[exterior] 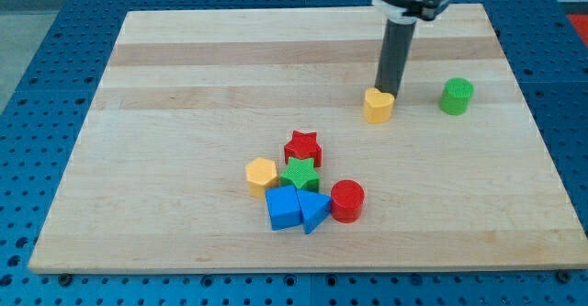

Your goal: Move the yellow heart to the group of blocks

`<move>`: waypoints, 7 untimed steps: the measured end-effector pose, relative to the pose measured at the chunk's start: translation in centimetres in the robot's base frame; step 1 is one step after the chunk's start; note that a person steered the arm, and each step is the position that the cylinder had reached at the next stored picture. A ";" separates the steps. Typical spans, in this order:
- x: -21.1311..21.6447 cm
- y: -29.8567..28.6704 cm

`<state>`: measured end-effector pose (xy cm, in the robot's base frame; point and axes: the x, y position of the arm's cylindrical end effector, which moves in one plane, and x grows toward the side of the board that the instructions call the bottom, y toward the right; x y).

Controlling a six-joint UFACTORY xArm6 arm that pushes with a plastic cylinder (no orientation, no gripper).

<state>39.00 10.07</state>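
On a pale wooden board (184, 76) over blue pegboard (37, 49), my fingerless tip (387, 93) touches the yellow heart (378, 107), holding nothing; no writing visible.

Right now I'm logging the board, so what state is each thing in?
my tip: touching the yellow heart's far side
yellow heart: alone, apart from the group
green cylinder: upright, alone
red star, green star, yellow hexagon, blue cube, blue triangle, red cylinder: clustered
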 end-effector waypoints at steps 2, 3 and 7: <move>2.1 -1.7; 4.4 -2.4; 11.0 -3.3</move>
